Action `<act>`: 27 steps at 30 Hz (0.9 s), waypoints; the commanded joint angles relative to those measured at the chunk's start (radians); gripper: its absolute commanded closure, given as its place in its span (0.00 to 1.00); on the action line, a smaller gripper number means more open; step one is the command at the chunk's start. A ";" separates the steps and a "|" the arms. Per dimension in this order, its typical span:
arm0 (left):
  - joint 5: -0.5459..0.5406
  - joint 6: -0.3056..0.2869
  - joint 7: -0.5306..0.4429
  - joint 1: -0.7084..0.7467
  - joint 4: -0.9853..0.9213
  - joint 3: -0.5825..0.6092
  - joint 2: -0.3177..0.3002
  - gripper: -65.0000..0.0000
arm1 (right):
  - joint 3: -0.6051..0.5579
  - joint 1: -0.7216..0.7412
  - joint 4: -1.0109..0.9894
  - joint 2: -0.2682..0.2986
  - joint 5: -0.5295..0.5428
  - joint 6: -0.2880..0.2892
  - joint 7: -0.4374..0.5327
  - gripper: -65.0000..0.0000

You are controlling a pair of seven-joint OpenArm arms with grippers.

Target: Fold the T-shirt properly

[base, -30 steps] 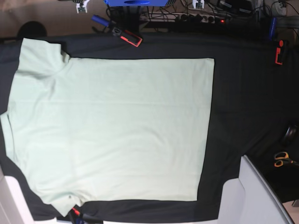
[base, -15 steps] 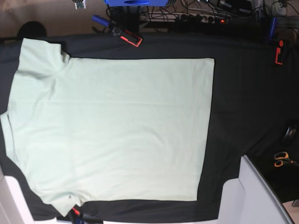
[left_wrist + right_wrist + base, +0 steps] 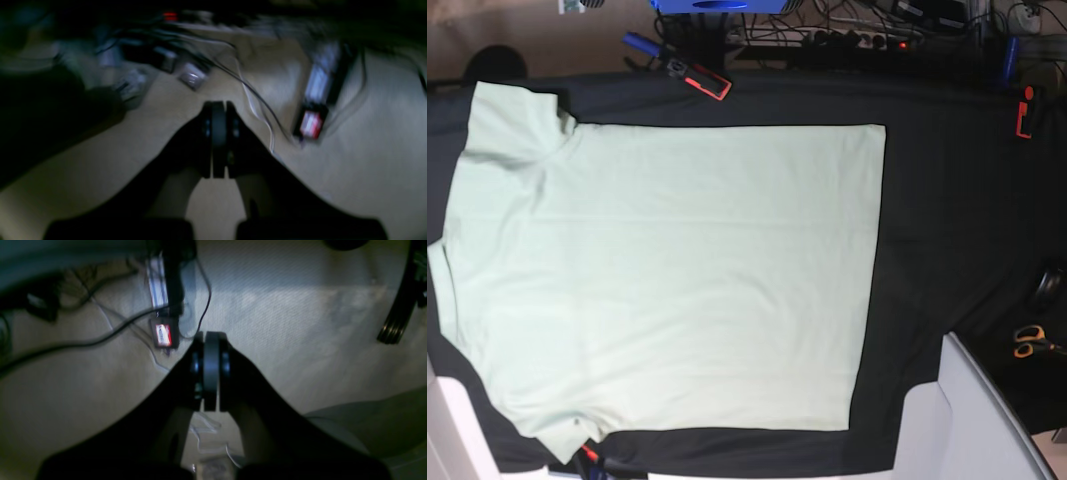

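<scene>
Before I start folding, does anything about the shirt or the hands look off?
The T-shirt lies flat and unfolded on the black cloth, nothing askew. Both hands, left hand and right hand, are shut, empty and over the floor.

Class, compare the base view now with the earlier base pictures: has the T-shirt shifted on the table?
No. The T-shirt lies flat as before, its hem equally far from the red-and-black clamp.

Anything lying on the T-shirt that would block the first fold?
Nothing visible. The T-shirt lies flat and bare on the black table cover; the clamps and scissors sit off the cloth.
</scene>
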 commanded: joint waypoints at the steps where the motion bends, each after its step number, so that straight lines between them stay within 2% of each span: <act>1: -0.019 0.007 -0.017 0.045 0.052 -0.027 -0.011 1.00 | 0.023 -0.033 0.053 0.006 0.001 -0.007 -0.011 1.00; 9: -0.024 0.007 -0.017 0.212 0.413 -0.119 -0.026 1.00 | 0.129 -0.087 0.298 0.006 0.001 -0.007 -0.162 1.00; 17: -0.024 0.007 -0.013 0.308 0.712 -0.128 -0.028 1.00 | 0.140 -0.128 0.587 0.009 0.001 -0.007 -0.319 1.00; 23: -0.027 0.007 -0.010 0.301 0.842 -0.129 -0.029 1.00 | 0.140 -0.116 0.729 0.010 0.001 -0.007 -0.344 1.00; 27: -0.027 0.007 -0.008 0.265 0.907 -0.159 -0.040 1.00 | 0.140 -0.050 0.777 0.009 0.001 -0.007 -0.345 1.00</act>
